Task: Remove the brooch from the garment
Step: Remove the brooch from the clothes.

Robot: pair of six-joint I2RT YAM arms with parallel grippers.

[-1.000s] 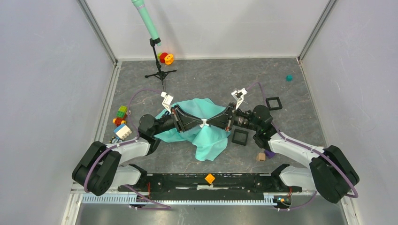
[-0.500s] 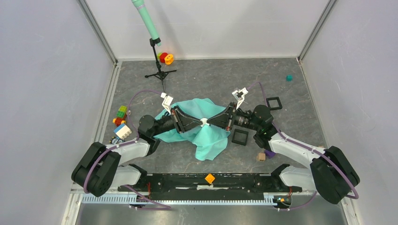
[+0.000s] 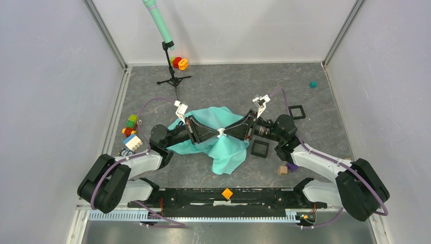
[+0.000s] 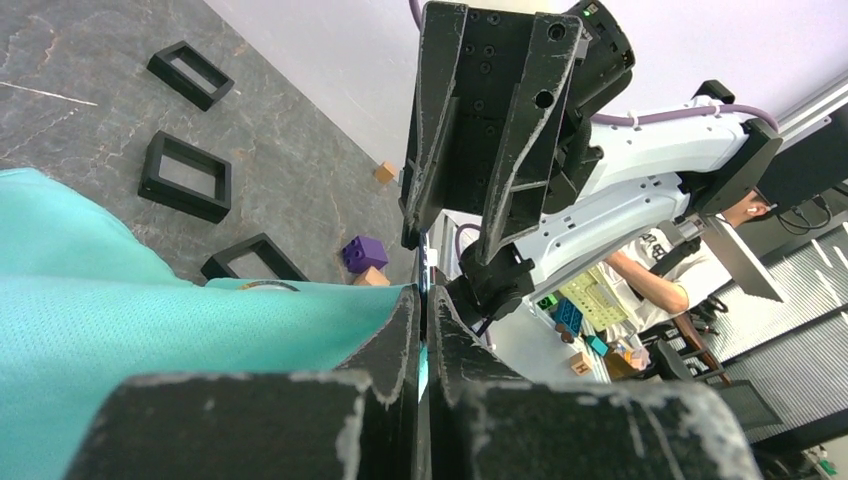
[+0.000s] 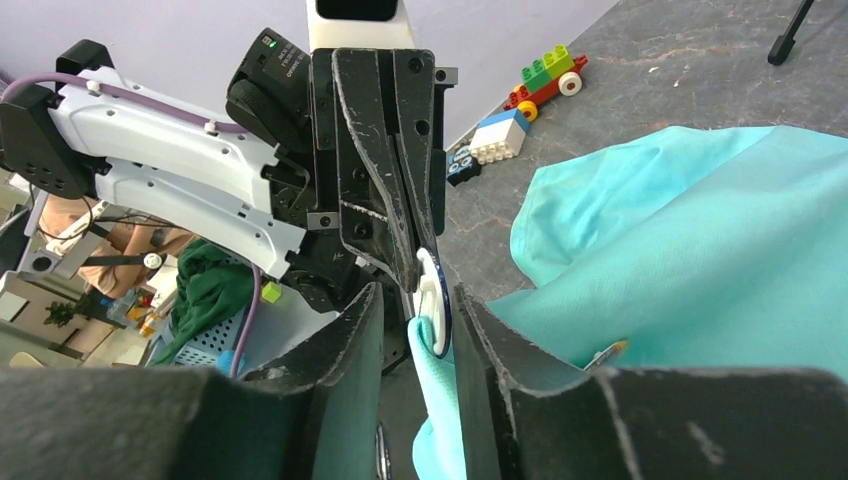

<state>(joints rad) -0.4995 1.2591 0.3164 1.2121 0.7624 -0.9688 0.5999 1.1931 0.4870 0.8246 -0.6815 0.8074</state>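
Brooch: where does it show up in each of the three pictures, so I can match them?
Top view: the brooch is a small white disc at the centre, against the T-shirt.
Left wrist view: only a thin edge-on sliver near the centre.
Right wrist view: a white disc just below centre.
Shared landmark: the turquoise T-shirt, seen in all three.

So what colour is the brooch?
The brooch is white, best seen in the right wrist view.
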